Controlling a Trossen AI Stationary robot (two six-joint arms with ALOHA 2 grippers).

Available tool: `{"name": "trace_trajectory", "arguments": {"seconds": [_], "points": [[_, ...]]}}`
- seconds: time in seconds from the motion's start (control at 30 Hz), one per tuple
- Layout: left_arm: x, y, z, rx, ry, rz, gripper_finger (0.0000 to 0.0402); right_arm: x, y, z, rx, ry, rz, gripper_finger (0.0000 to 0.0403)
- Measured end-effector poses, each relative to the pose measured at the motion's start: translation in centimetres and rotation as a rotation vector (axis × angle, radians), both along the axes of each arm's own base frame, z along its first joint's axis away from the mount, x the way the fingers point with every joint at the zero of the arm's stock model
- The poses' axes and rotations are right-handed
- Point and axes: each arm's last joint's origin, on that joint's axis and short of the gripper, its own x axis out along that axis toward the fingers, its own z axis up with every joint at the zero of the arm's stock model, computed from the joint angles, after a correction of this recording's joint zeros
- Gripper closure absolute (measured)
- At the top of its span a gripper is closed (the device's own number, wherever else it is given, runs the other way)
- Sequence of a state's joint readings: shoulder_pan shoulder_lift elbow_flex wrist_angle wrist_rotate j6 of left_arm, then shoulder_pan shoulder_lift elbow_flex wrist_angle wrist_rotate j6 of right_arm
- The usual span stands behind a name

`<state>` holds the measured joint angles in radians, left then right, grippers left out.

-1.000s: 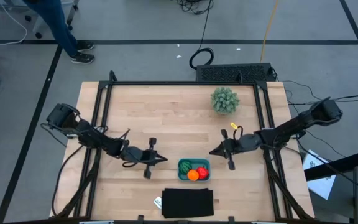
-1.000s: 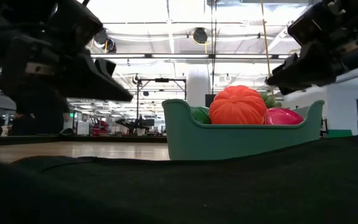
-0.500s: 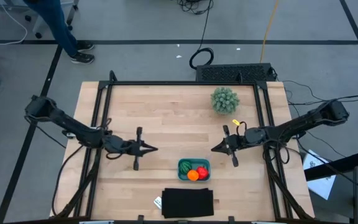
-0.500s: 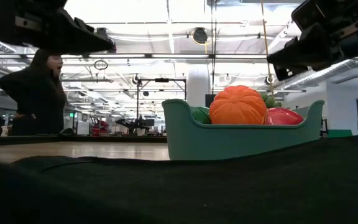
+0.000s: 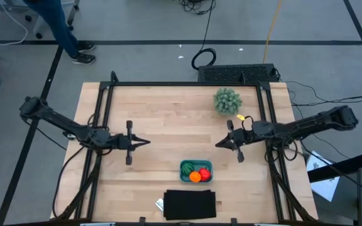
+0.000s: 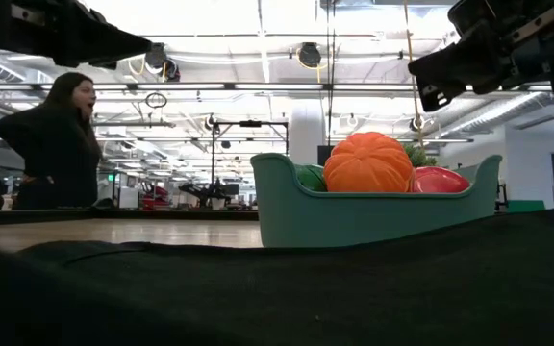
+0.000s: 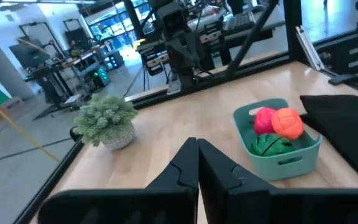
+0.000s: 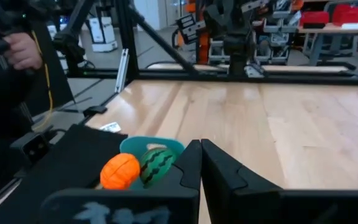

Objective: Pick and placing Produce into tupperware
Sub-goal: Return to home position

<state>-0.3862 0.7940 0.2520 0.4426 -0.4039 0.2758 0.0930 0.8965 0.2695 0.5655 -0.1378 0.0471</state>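
Note:
The teal tupperware (image 5: 196,171) stands on the table near its near edge. It holds all three produce items: the orange ball (image 5: 195,177), the red one (image 5: 204,172) and the dark green striped one (image 5: 188,167). In the low view the orange ball (image 6: 368,162) rises above the tupperware's rim (image 6: 373,213). My left gripper (image 5: 144,142) hovers shut to the tupperware's left, raised off the table. My right gripper (image 5: 219,144) hovers shut to its upper right. Both wrist views show shut fingers (image 7: 196,163) (image 8: 199,163) with the tupperware (image 7: 278,140) (image 8: 148,149) farther off.
A fuzzy pale-green plant (image 5: 227,100) stands near the table's far right corner. A flat black rectangle (image 5: 190,204) lies at the near edge, just in front of the tupperware. A person (image 6: 56,144) stands beyond the table. Bare wood lies across the table's middle and far left.
Both arms have drawn back from the tupperware. My left gripper moved toward the table's left and far side and rose. My right gripper moved slightly toward the far side and rose. The tupperware and produce stayed where they were.

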Motion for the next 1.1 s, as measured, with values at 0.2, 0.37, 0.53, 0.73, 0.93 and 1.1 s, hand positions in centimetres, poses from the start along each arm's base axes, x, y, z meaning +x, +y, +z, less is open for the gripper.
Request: {"name": "trace_trajectory", "arguments": {"seconds": [0.2,0.37,0.53,0.73,0.93,1.1], "points": [[-1.1,0.5,0.5,-0.012,-0.003,0.018,0.0401,-0.4,-0.7,0.8,0.007,-0.044,-0.010,0.0403],[-2.0,0.9,0.8,-0.017,0.006,0.019,0.0401,-1.0,-1.1,1.3,0.031,-0.063,-0.016,0.0403],[-3.2,1.3,0.6,-0.019,0.046,0.020,0.0401,-1.8,-1.1,1.7,0.038,-0.069,-0.016,0.0403],[-4.3,1.6,0.2,-0.014,0.108,-0.044,0.0401,-2.6,-1.1,2.3,0.030,-0.097,-0.014,0.0403],[-4.9,1.9,1.0,0.045,0.034,-0.078,0.0401,-2.9,-1.1,2.6,0.004,-0.130,-0.012,0.0403],[-5.3,2.9,1.3,0.055,0.008,-0.040,0.0401,-3.0,-1.5,2.6,-0.006,-0.120,-0.034,0.0403]]}}
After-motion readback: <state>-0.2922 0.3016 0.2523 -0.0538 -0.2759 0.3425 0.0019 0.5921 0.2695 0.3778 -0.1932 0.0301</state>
